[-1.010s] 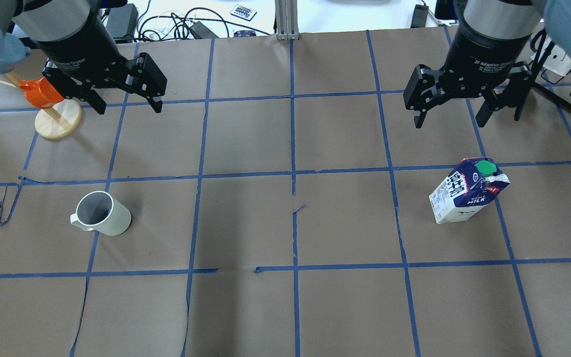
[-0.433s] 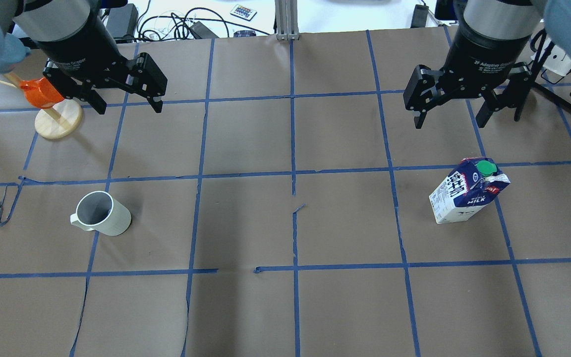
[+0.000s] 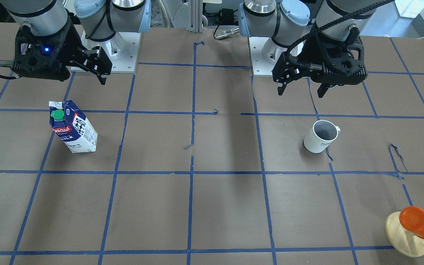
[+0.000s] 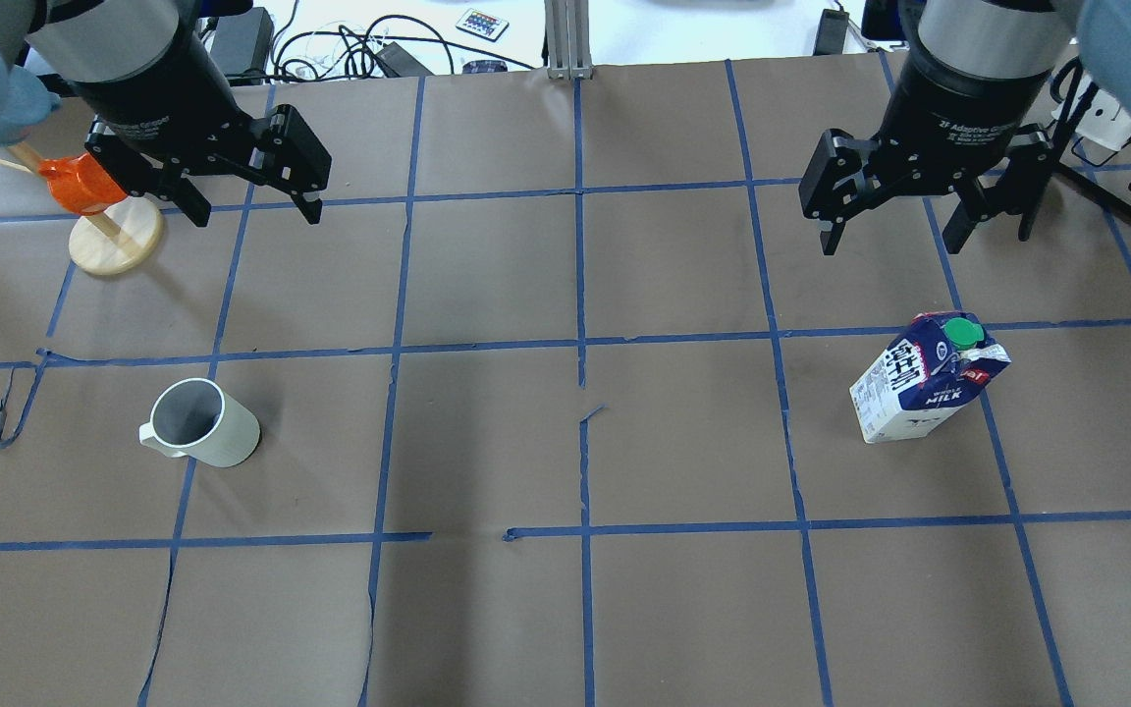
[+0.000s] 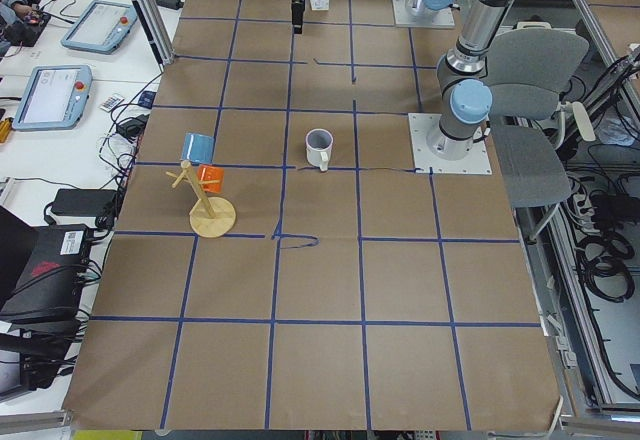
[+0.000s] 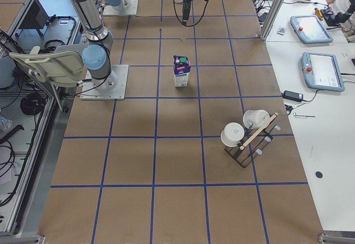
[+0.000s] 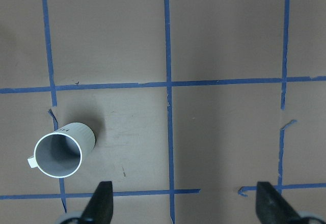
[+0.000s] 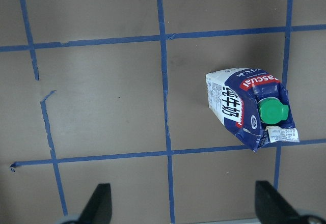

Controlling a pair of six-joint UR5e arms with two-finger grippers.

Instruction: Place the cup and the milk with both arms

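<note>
The white smooth cup (image 4: 204,424) stands upright on the brown table, left of centre, its handle to the left. It also shows in the front view (image 3: 320,137) and the left wrist view (image 7: 63,149). The blue and white milk carton (image 4: 929,390) with a green cap stands upright on the right. It also shows in the front view (image 3: 73,127) and the right wrist view (image 8: 249,107). My left gripper (image 4: 256,214) hangs open and empty above the table, beyond the cup. My right gripper (image 4: 891,244) hangs open and empty, beyond the carton.
An orange mug on a wooden stand (image 4: 84,187) sits at the far left, well away from my left gripper. A black rack with white cups (image 4: 1115,128) stands at the far right. Cables (image 4: 350,49) lie past the far edge. Blue tape lines grid the table.
</note>
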